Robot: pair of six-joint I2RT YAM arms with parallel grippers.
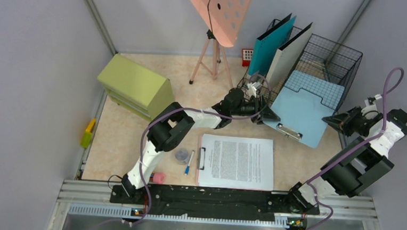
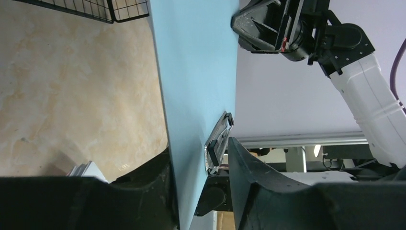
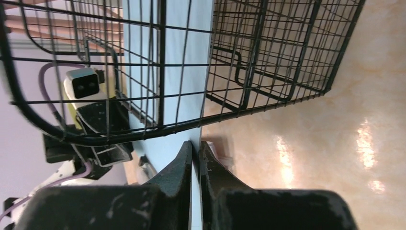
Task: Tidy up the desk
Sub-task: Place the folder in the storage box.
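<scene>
Two clipboards are counted: a blue clipboard (image 1: 299, 113) between the left gripper (image 1: 268, 112) and the right gripper (image 1: 327, 120), and a clipboard with paper (image 1: 236, 161) near the left gripper. Two folders, a teal folder (image 1: 269, 44) and a grey folder (image 1: 290, 56), are seen beyond the left gripper. One wire basket (image 1: 349, 54), one green cabinet (image 1: 133, 87), one music stand (image 1: 221, 12) and one pen (image 1: 189, 162) are counted.

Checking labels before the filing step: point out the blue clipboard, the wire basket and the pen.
blue clipboard (image 1: 300, 113), top view, middle of its board.
wire basket (image 1: 333, 53), top view, mesh wall near the far rim.
pen (image 1: 189, 159), top view, middle of its barrel.
</scene>
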